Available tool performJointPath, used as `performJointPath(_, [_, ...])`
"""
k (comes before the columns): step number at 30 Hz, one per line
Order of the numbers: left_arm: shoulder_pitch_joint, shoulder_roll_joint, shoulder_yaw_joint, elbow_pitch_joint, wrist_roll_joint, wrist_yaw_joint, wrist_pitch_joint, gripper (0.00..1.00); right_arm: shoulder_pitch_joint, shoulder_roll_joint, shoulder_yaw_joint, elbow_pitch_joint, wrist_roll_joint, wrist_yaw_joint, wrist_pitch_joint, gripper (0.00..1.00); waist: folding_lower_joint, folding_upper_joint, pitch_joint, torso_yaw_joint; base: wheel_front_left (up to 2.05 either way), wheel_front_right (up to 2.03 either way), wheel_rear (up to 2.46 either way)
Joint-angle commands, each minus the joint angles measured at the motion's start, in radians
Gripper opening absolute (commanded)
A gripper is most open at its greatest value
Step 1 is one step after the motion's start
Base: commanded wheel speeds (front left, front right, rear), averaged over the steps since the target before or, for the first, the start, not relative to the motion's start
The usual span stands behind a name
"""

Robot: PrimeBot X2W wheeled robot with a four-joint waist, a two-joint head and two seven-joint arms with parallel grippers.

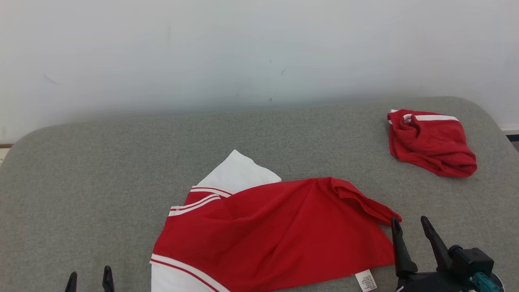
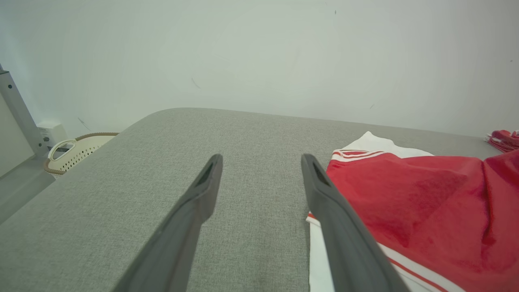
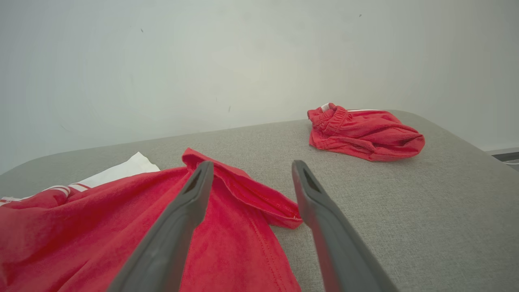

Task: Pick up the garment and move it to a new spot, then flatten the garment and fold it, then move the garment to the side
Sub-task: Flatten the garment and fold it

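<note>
We are seeing a grey cloth-covered table point(image 1: 81, 170) standing before a pale wall point(image 1: 243, 48), a crumpled red bundle point(image 1: 429, 142) lying near its far right corner, and a perforated cream basket point(image 2: 77, 154) sitting beyond its left edge.
</note>
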Motion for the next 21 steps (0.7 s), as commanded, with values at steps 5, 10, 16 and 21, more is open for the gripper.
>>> performJointPath(5, [-0.005, 0.001, -0.001, 0.007, 0.004, 0.004, -0.008, 1.00, 0.012, 0.000, 0.002, -0.008, -0.010, 0.000, 0.004, 1.00, -0.0001, 0.0000, 0.001, 0.004, 0.00, 0.00, 0.00])
performJointPath(10, [-0.008, 0.000, 0.001, 0.009, 0.006, 0.004, -0.008, 1.00, 0.014, 0.000, 0.001, -0.010, -0.010, 0.000, 0.007, 1.00, -0.0001, 0.0000, 0.002, 0.005, 0.00, 0.00, 0.00])
performJointPath(16, [-0.007, -0.001, 0.002, 0.006, 0.007, 0.005, -0.008, 1.00, 0.012, 0.001, 0.003, -0.008, -0.009, 0.000, 0.005, 1.00, -0.0001, 0.0000, 0.004, 0.003, 0.00, 0.00, 0.00])
performJointPath(21, [-0.014, -0.002, -0.003, 0.010, 0.006, 0.002, -0.008, 1.00, 0.012, 0.000, 0.001, -0.007, -0.011, 0.000, 0.004, 1.00, -0.0001, 0.0000, 0.005, 0.004, 0.00, 0.00, 0.00])
